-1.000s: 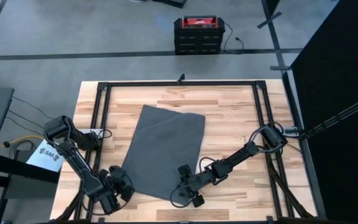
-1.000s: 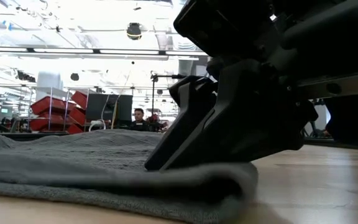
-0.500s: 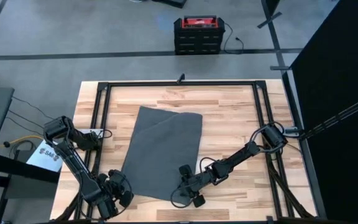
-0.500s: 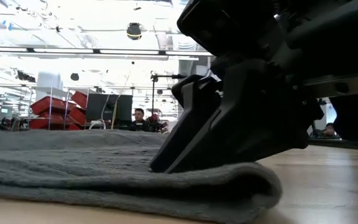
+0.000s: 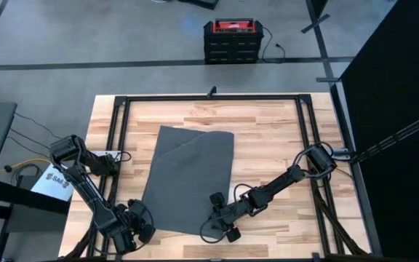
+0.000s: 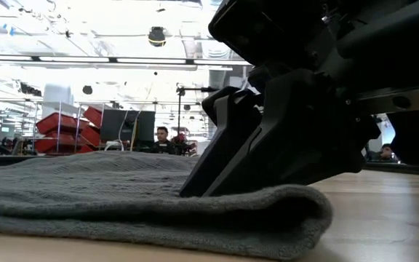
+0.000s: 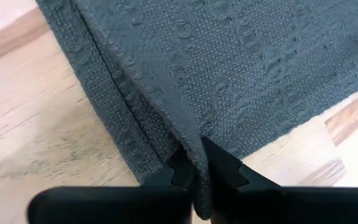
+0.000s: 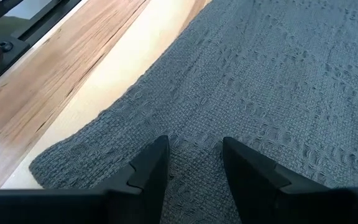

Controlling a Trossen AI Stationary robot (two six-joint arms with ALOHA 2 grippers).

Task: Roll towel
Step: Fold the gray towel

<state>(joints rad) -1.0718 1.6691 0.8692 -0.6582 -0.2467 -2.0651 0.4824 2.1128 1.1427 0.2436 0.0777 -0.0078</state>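
At the tabletop's (image 5: 268,131) near edge, the left gripper (image 7: 197,180) has its jaws clamped on a towel (image 5: 189,178) corner. The right gripper (image 8: 194,165), jaws apart, presses the other near corner. Beyond, a red-topped black case (image 5: 231,41) sits on the floor.

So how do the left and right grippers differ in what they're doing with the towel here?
The left gripper is shut, pinching a corner of the towel between its fingers; the right gripper is open, its fingers pressed down on flat cloth with nothing between them. The left sits at the towel's near left corner, the right at its near right corner. Both are low at the table's near edge.
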